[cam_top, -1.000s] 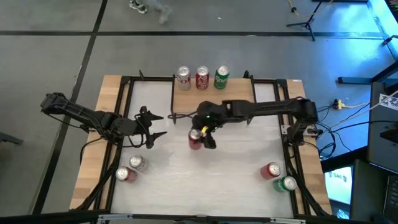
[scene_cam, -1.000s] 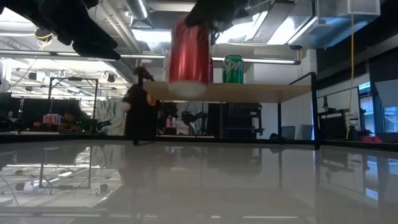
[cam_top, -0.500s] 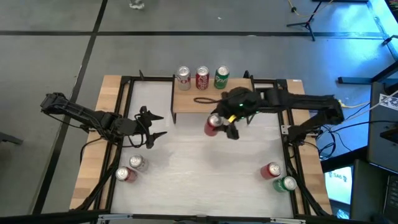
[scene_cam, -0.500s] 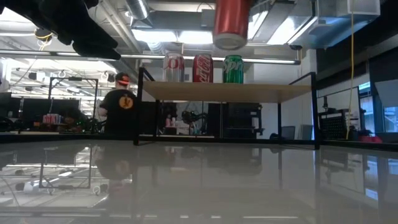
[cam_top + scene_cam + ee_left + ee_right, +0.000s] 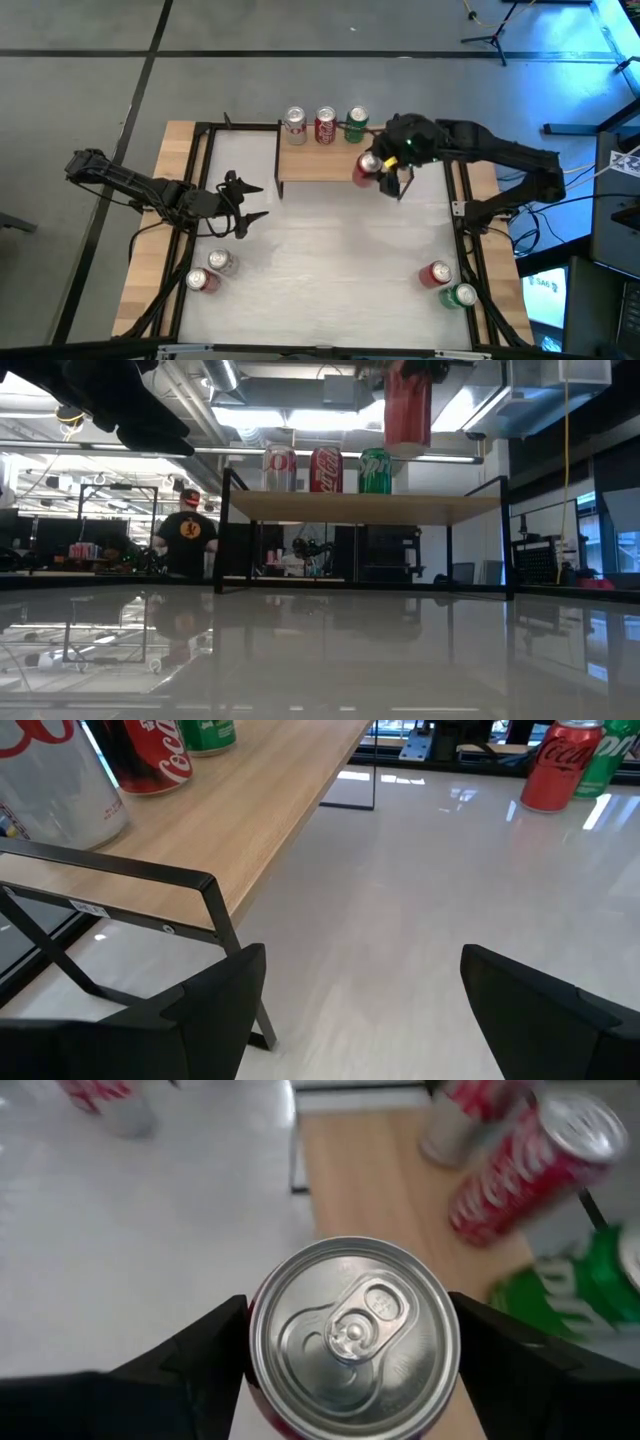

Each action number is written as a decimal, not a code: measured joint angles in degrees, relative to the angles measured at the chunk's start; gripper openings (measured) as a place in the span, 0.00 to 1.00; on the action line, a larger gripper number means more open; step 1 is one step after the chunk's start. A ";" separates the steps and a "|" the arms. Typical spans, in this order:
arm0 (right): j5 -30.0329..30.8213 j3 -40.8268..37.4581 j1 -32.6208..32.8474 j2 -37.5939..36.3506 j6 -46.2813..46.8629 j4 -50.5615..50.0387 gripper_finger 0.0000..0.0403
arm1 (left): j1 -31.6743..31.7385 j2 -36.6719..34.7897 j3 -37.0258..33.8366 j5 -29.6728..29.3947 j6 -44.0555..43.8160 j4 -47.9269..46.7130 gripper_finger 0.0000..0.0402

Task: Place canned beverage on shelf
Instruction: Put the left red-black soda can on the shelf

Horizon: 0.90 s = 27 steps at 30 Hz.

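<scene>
White-topped table (image 5: 330, 270) with a light wood shelf (image 5: 320, 165) at its far edge, three cans (image 5: 325, 125) lined along the shelf's back, red can (image 5: 366, 169) clamped in the right gripper (image 5: 385, 172) above the shelf's right end, left gripper (image 5: 243, 205) held spread apart over the table's left side.

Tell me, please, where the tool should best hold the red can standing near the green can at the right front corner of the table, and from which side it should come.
Grip the red can across its round side wall, near mid-height, coming from above or from the table's open middle. It stands upright, and the green can sits close on its outer, front side, leaving little room there.
</scene>
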 joint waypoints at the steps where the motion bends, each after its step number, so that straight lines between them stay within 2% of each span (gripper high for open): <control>1: -0.65 0.00 -1.22 0.00 -0.41 -0.66 0.73 | 0.00 0.00 0.00 0.00 0.00 0.01 0.81; 13: -4.18 0.00 -14.88 0.00 -9.69 -4.85 0.73 | 0.00 0.00 0.00 0.00 -0.07 0.01 0.81; 27: -17.52 -0.09 -28.95 0.28 -22.39 -4.32 0.74 | 0.00 0.00 0.00 -0.02 -0.28 0.01 0.81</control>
